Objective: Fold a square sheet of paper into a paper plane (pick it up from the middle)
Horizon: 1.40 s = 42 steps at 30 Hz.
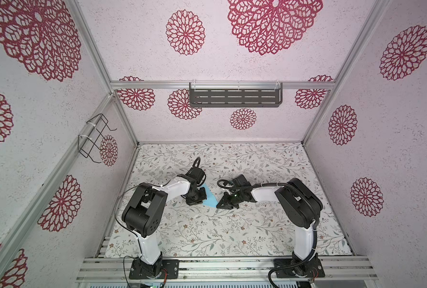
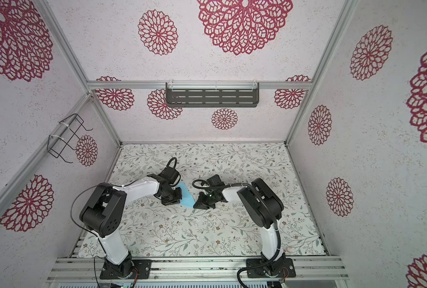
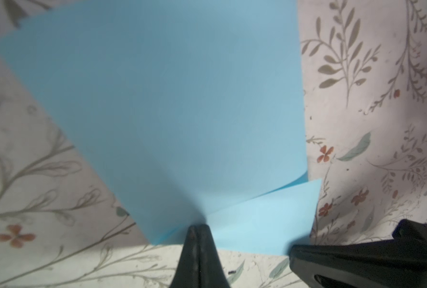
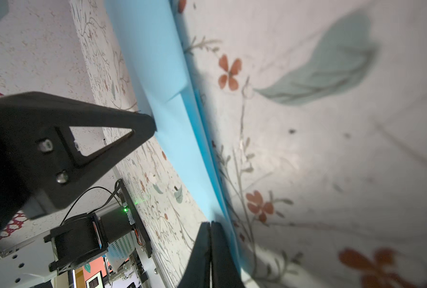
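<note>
square sheet of paper (image 1: 208, 198) looks light, floppy, best pinched at edges: left gripper (image 3: 197, 230) clamps its edge, right gripper (image 4: 210, 225) clenched at its corner.

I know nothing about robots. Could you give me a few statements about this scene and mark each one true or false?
1. The paper is light blue. True.
2. The paper lies as one flat, unfolded layer. False: the left wrist view shows folded layers overlapping.
3. The left gripper stands wide open. False: its jaws are closed on the paper's edge.
4. The left gripper and the right gripper sit at opposite sides of the paper. True.
5. The table is plain white. False: it has a leaf and flower pattern.
</note>
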Each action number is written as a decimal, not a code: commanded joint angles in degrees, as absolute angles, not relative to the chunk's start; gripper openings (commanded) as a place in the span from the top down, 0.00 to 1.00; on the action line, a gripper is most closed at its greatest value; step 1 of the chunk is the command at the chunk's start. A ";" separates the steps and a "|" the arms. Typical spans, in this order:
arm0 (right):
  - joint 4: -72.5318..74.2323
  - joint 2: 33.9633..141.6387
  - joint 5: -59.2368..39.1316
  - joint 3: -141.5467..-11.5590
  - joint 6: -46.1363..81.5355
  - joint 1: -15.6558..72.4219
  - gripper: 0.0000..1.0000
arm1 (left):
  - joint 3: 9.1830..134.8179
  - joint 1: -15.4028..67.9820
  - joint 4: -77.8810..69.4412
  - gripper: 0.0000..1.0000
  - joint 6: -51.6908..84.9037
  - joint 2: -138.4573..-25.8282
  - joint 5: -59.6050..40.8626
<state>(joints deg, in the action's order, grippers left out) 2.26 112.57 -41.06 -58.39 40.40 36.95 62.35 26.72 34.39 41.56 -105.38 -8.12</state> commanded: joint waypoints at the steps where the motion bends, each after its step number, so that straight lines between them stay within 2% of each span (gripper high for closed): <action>1: -5.85 112.06 -35.69 -54.90 37.93 35.28 0.91 | 59.11 26.61 38.58 1.00 40.72 -110.57 -3.74; 8: -6.89 109.52 -34.55 -53.96 36.51 34.38 0.91 | 59.84 26.63 38.81 1.00 40.67 -110.39 -3.58; 17: 4.47 100.80 -36.96 -54.59 35.34 35.51 0.86 | 62.44 26.74 38.94 1.00 40.86 -109.39 -5.37; 23: 6.44 106.30 -39.35 -59.33 36.86 38.63 0.86 | 62.75 26.83 38.31 1.00 41.06 -109.68 -6.33; 35: 6.32 113.29 -40.30 -60.20 38.56 38.06 0.86 | 63.33 27.39 37.86 1.00 39.61 -108.39 -4.85; 42: 2.91 114.83 -38.76 -59.60 38.57 37.79 0.87 | 67.51 29.81 40.37 0.91 37.40 -105.15 -2.23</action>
<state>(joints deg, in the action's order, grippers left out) 6.76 113.58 -39.77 -59.48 38.59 38.04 65.58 28.53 38.79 39.16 -106.13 -4.78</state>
